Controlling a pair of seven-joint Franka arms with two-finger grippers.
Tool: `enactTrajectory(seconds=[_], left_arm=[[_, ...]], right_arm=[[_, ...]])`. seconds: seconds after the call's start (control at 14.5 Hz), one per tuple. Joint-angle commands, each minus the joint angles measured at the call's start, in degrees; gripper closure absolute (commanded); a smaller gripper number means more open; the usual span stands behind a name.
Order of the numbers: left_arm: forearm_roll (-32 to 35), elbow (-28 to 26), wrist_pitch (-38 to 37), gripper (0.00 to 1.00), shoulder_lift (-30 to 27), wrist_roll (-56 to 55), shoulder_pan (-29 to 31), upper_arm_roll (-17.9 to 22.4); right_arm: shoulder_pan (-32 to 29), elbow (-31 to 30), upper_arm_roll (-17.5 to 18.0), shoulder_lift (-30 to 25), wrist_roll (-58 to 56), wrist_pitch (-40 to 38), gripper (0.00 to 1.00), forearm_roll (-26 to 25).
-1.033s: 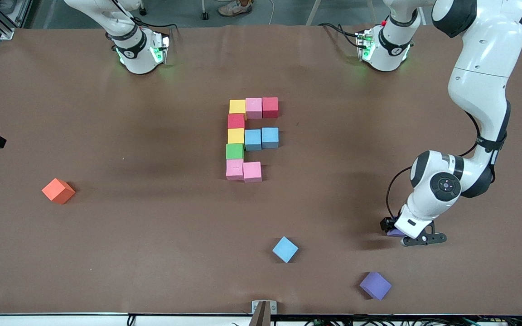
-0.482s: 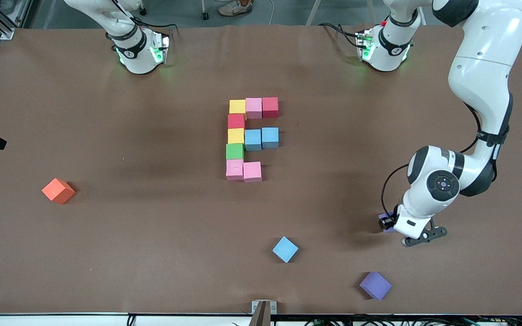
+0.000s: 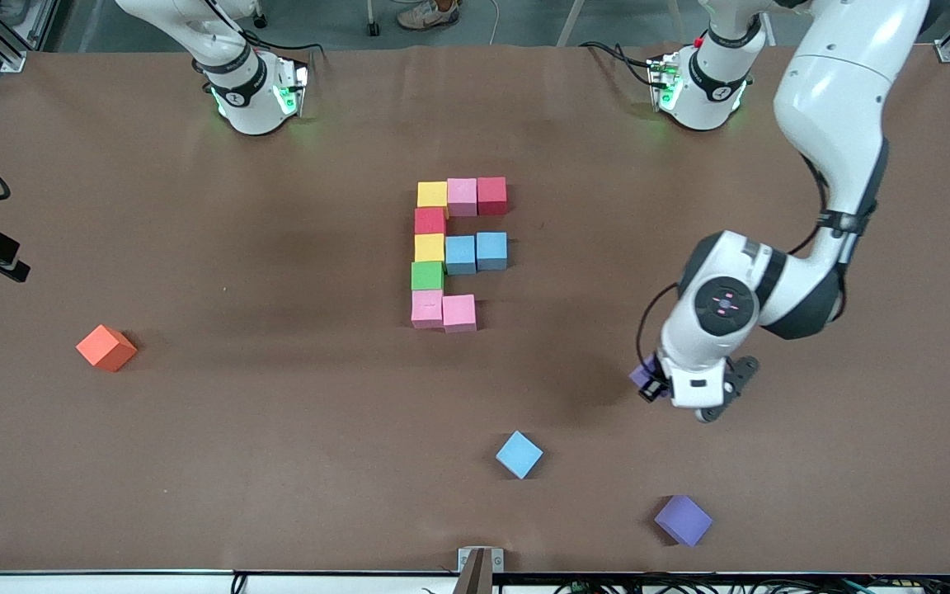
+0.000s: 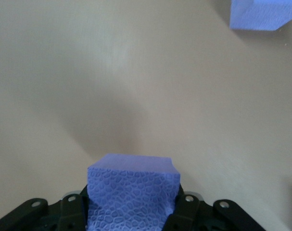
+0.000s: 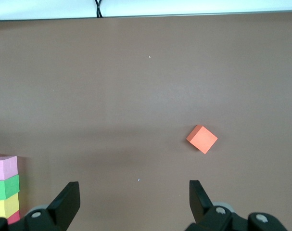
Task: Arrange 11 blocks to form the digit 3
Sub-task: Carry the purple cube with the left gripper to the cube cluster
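Brown matte covering (image 3: 277, 462) spans the whole table; we see a slight crease near the edge by the arm bases, grey floor, metal frame posts and someone's shoes (image 3: 430, 12) above the table's top edge in the front view. A grey metal clamp (image 3: 479, 569) sits at the table edge nearest the front camera.

We see the left gripper (image 3: 663, 388) in the air over bare table toward the left arm's end, clamped on a purple block (image 4: 131, 190). In the left wrist view the cube fills the space between the jaws.

Ten blocks (image 3: 450, 256) sit touching at table centre: a five-cube column, two three-cube bars, and a two-cube bar closest to the front camera.

Loose on the surface: a light blue cube (image 3: 519, 454) and a second purple cube (image 3: 683, 520) nearer the front camera, and an orange cube (image 3: 106, 347) toward the right arm's end.

The right gripper (image 5: 131, 199) waits, jaws wide apart and empty, over bare table; the front view shows its fingers at the left edge and its arm's base.
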Motion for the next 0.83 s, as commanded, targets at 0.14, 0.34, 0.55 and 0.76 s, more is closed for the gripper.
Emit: enactTrajectory(seconds=[0.14, 0.34, 0.55, 0.76], left_arm=[[-2.57, 2.62, -1.35, 0.74, 1.46, -23.13, -6.77, 0.34], [-6.27, 6.66, -1.35, 0.74, 4.8, -34.29, -11.96, 1.04], [-6.28, 8.78, -1.17, 0.74, 7.18, -44.32, -14.51, 1.04], [-6.01, 8.87, -0.82, 0.74, 8.76, -51.45, -17.58, 1.13]], right_arm=[[2.17, -1.77, -2.52, -1.77, 0.19, 0.4, 0.0, -1.65], [0.93, -1.86, -2.17, -1.77, -0.16, 0.22, 0.0, -1.3], [1.63, -3.17, -2.17, -2.03, -0.25, 1.01, 0.0, -1.38], [1.81, -4.58, -2.08, -2.83, -0.25, 1.28, 0.0, -1.91]])
